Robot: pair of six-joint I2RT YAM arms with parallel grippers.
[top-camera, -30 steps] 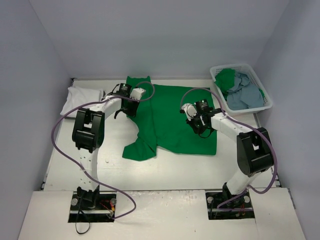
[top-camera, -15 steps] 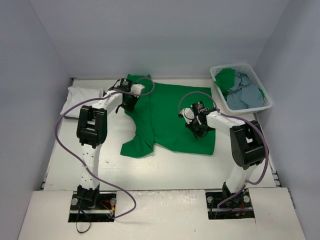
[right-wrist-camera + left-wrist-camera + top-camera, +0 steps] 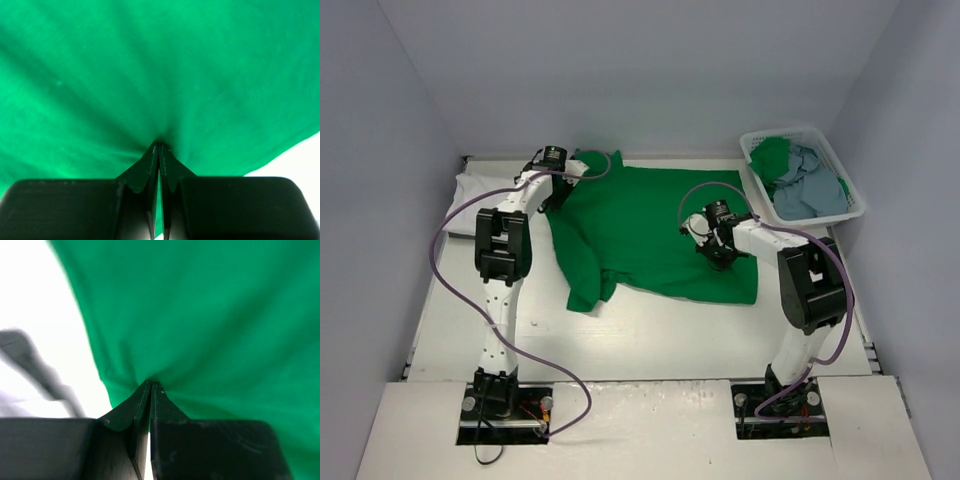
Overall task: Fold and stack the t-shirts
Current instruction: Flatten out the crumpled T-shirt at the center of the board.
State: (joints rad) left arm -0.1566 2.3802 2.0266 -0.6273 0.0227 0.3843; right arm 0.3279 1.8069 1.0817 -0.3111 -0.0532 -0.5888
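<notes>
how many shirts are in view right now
4: a bright green shirt spread out mid-table; a folded white shirt at the far left; a second green shirt and a blue-grey shirt heaped in the basket. More may be hidden beneath them.

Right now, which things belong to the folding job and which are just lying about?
Job: spread green t-shirt, pinched by left end effector and right end effector; white shirt, far left; basketed green shirt, blue-grey shirt.
Lying about: white basket, purple cables.
</notes>
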